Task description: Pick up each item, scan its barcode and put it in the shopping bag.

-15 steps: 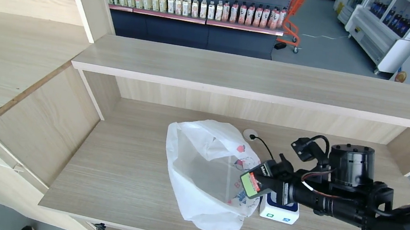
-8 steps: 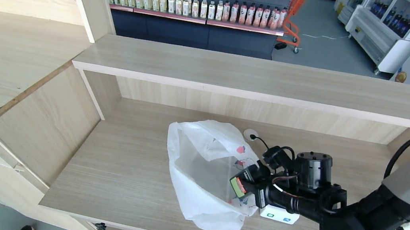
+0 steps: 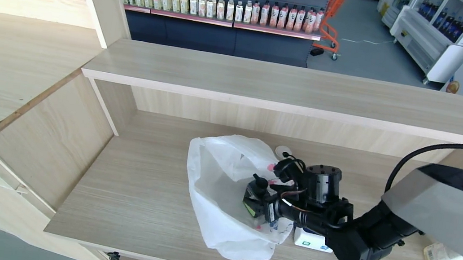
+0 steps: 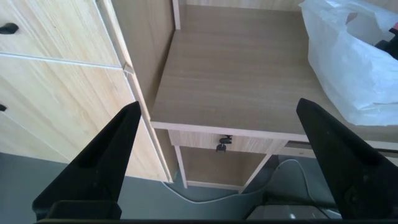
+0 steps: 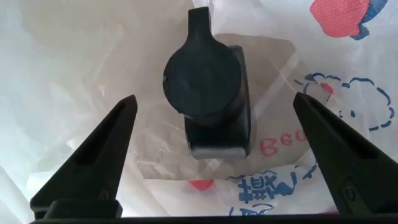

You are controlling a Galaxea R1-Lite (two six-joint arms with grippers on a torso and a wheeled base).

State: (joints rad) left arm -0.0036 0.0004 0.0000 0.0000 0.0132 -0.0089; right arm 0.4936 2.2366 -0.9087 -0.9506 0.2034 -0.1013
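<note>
The white plastic shopping bag [image 3: 221,201] lies on the wooden counter with its mouth facing up. My right gripper [image 3: 259,197] is inside that mouth. In the right wrist view its fingers [image 5: 93,162] stand wide apart, open, clear of the item. A dark container with a round lid [image 5: 208,74] sits between and just beyond them against the bag's film; its green label edge [image 3: 251,206] shows in the head view. My left gripper [image 4: 217,124] hangs open and empty higher than the counter's front edge, left of the bag [image 4: 348,62].
A white scanner box [image 3: 311,240] sits just right of the bag, under my right forearm. A light-coloured packet [image 3: 444,259] lies on the counter at the far right. A raised shelf [image 3: 300,90] runs along the back, and a taller side counter [image 3: 4,71] stands at left.
My right arm has swung left from above the scanner into the bag's mouth, carrying the container. The fingers now stand apart from it. The packet at far right came into sight.
</note>
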